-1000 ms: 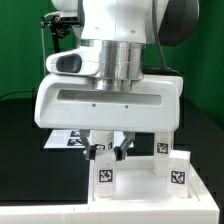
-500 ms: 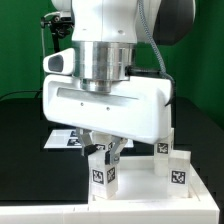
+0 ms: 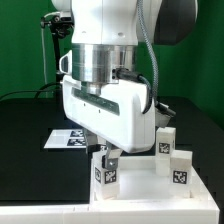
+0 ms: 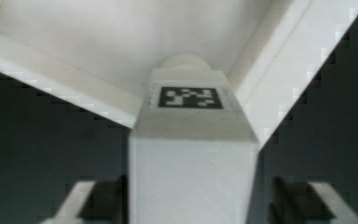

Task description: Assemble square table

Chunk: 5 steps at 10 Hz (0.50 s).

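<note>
The white square tabletop (image 3: 145, 192) lies at the front of the table with its underside up. A white leg (image 3: 105, 173) with tags stands upright at its corner on the exterior view's left. My gripper (image 3: 106, 154) is shut on this leg from above, with the hand turned at an angle. In the wrist view the leg (image 4: 194, 130) runs between my fingers (image 4: 87, 200), its tagged end against the inner corner of the tabletop (image 4: 60, 55). Two more legs (image 3: 180, 167) (image 3: 165, 139) stand upright on the exterior view's right.
The marker board (image 3: 62, 139) lies flat on the black table behind the tabletop, on the exterior view's left. A black stand and cables (image 3: 45, 50) rise at the back left. A white ledge (image 3: 40, 212) runs along the front edge.
My hand has rotated about the vertical axis over the leg, turning from facing square-on to angled. The leg stays at the same corner and appears to turn with it.
</note>
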Available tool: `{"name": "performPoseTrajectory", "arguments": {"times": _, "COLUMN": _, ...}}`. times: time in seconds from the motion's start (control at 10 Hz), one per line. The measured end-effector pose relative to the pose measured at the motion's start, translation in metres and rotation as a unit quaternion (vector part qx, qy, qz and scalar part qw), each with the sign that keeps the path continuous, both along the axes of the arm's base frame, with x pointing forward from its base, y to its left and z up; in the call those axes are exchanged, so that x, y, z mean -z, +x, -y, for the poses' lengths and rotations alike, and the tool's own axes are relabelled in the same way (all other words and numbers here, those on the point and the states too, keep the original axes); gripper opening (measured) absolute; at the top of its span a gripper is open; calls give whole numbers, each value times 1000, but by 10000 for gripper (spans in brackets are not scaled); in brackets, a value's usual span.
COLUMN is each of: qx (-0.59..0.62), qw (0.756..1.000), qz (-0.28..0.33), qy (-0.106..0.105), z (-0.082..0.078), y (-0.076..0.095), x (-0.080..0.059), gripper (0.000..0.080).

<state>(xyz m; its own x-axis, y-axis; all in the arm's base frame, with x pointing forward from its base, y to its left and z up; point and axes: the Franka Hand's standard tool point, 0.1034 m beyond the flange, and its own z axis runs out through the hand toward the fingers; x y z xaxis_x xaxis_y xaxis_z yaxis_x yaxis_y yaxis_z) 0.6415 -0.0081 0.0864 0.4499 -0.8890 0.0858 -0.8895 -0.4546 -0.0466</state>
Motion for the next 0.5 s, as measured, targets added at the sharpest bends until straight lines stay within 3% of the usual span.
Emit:
{"name": "performPoseTrajectory", "arguments": {"times": 0.1, "qx": -1, "qw": 1000, "qz": 0, "qy": 0, "z": 0, "y": 0, "x": 0, "gripper": 536}}
{"name": "performPoseTrajectory", "arguments": {"times": 0.2, "qx": -47, "qw": 999, "qz": -4, "qy": -3, "z": -2, "y": -2, "x": 0, "gripper": 614}}
{"name": "performPoseTrajectory", "arguments": {"times": 0.5, "qx": -230, "qw": 973, "qz": -7, "qy": -16, "z": -11, "y": -14, "x": 4, "gripper": 648}}
